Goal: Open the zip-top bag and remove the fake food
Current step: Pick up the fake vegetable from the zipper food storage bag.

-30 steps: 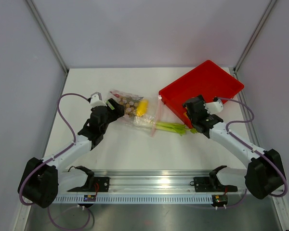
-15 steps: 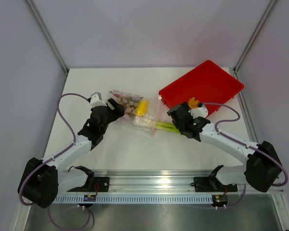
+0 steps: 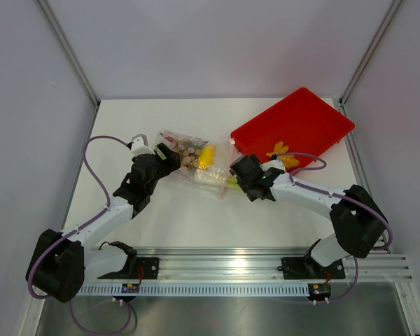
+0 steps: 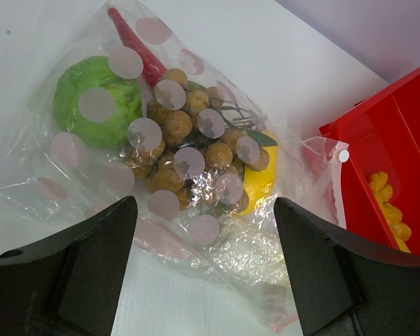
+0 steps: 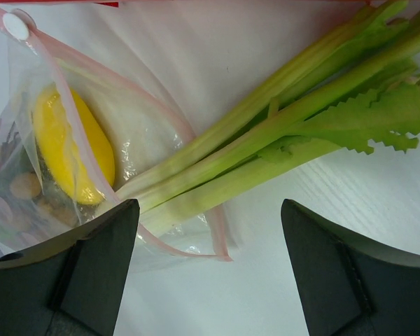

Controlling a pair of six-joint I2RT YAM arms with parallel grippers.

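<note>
- One yellow-orange toy piece (image 3: 280, 149) is in the red plastic tray (image 3: 322, 115).
- Poking from the clear crinkly zip-top bag (image 4: 217, 252): green plastic celery stalk (image 5: 287, 126); other pieces are inside.
- Both spread, empty: left hand (image 4: 204, 206), right hand (image 5: 208, 206).

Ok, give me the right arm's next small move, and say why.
Probably lower the right gripper and shut its jaws on the celery: the jaws stand open on either side of it, and it sticks out of the open mouth of the zip-top bag.

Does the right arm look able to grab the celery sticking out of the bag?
Probably yes. The right claw is open right over the celery, whose stalks lie bare outside the mouth of the zip-top bag, with nothing across them.
</note>
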